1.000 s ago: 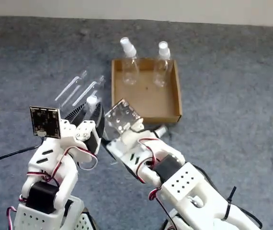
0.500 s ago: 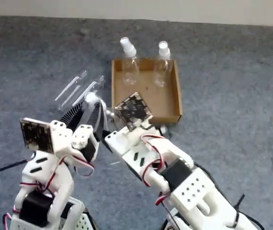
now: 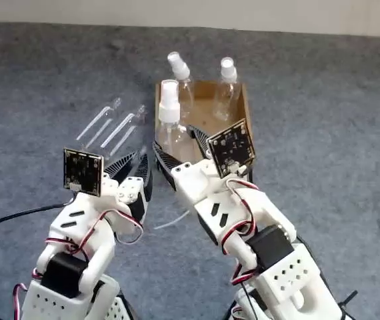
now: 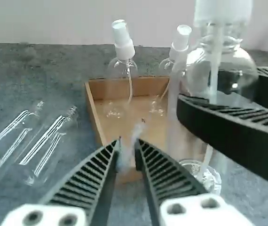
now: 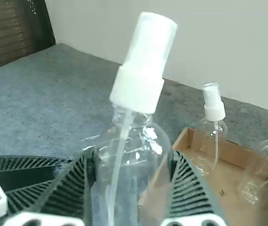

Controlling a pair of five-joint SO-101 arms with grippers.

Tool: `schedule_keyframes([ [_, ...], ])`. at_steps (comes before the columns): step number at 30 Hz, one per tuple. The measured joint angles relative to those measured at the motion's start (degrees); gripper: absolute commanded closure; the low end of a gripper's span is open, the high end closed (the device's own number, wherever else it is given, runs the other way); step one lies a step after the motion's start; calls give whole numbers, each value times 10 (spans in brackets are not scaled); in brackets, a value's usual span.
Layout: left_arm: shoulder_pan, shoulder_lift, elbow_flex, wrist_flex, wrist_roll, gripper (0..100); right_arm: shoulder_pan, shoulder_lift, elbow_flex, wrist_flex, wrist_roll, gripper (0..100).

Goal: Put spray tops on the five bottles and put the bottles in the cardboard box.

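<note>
My right gripper [image 3: 180,150] is shut on a clear bottle [image 3: 170,137] with a white spray top [image 3: 169,100], held upright over the near left corner of the cardboard box [image 3: 247,127]. The right wrist view shows the fingers [image 5: 77,188] clamped on both sides of that bottle [image 5: 131,155]. My left gripper [image 3: 137,165] hangs just left of it, its fingers [image 4: 101,165] a narrow gap apart with a whitish blur between the tips. Two capped bottles [image 3: 180,90] [image 3: 225,93] stand at the back of the box. Two uncapped bottles [image 3: 100,120] [image 3: 127,123] lie on the carpet to the left.
Grey carpet [image 3: 323,100] covers the table, with free room to the right of the box. A thin white strand [image 3: 170,220] lies on the carpet between the two arms. The front half of the box floor [image 4: 124,117] is bare.
The spray top that was between the left gripper's fingers now sits on the bottle. The right arm has lifted that bottle upright and carried it toward the box. The left gripper has let go.
</note>
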Motion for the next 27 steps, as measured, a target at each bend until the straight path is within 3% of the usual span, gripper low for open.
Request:
schedule_keyframes([
  [3, 1, -2, 0, 0, -32, 981, 23, 0, 0, 0, -4, 994],
  [6, 4, -2, 0, 0, -93, 889, 48, 7, -7, 0, -4, 994],
  [10, 4, -2, 0, 0, -123, 779, 52, 91, -68, 12, -5, 994],
  [19, 4, -2, 0, 0, -154, 765, 9, 322, -276, 127, -5, 994],
  [27, -6, -3, 16, -18, -153, 768, -32, 313, -353, 239, -5, 994],
])
